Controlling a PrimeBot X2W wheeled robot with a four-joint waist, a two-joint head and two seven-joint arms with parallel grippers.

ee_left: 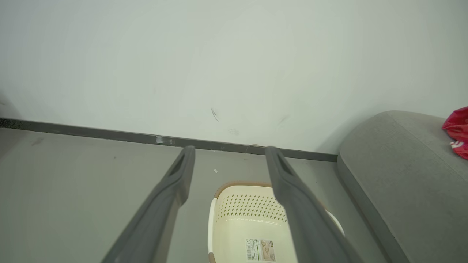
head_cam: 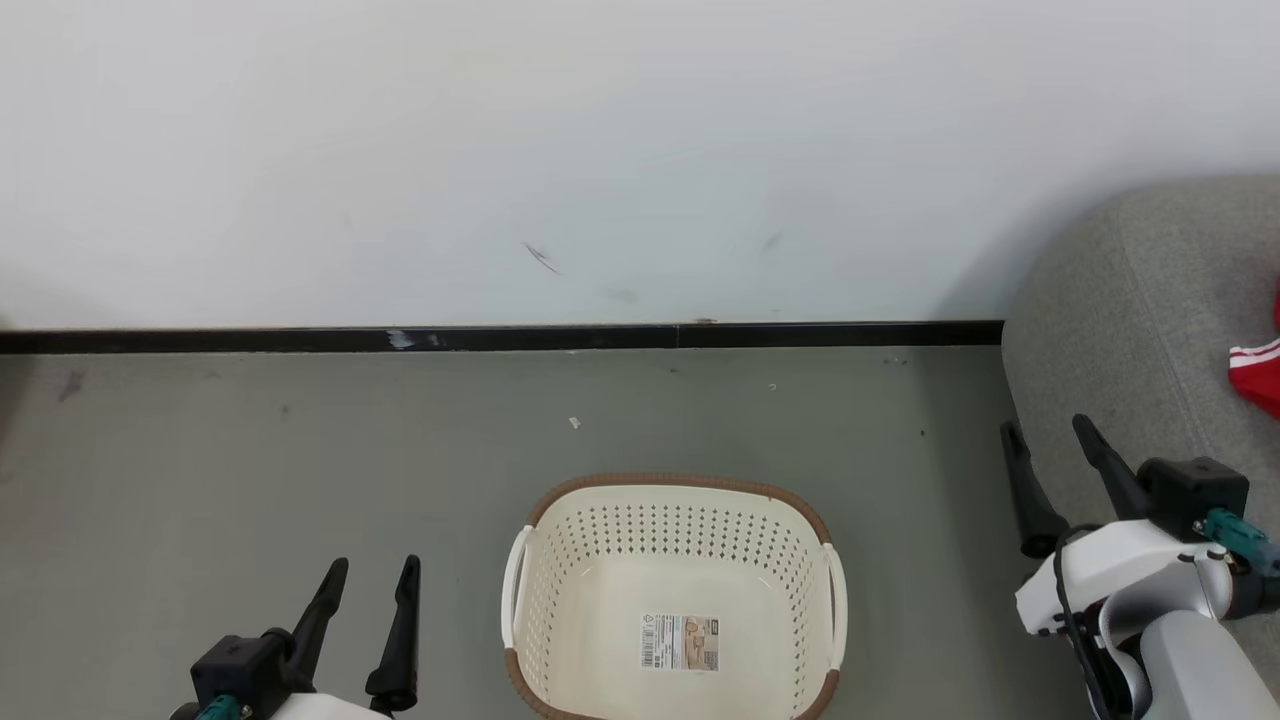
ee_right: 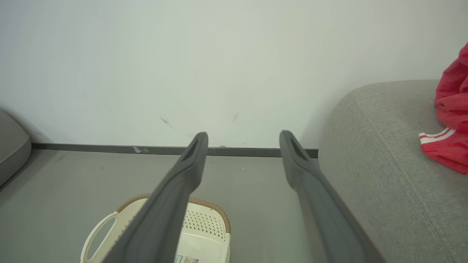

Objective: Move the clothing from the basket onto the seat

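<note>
The cream basket (head_cam: pixel 560 520) with a brown rim stands on the floor at the bottom centre, holding nothing but a paper label on its bottom; it also appears as the basket (ee_left: pixel 219 226) and the basket (ee_right: pixel 215 226) in the wrist views. The grey seat (head_cam: pixel 1130 320) fills the right side, with the red white-striped clothing (head_cam: pixel 1258 375) lying on it at the right edge; the clothing (ee_right: pixel 448 142) rests on the seat (ee_right: pixel 376 157). My left gripper (head_cam: pixel 375 570) is open at the lower left, left of the basket. My right gripper (head_cam: pixel 1050 428) is open beside the seat's arm, holding nothing.
A white wall with a dark baseboard (head_cam: pixel 500 338) runs behind the basket. Grey floor (head_cam: pixel 250 460) surrounds the basket. Another grey upholstered edge (ee_right: pixel 11 146) shows at the far left of the right wrist view.
</note>
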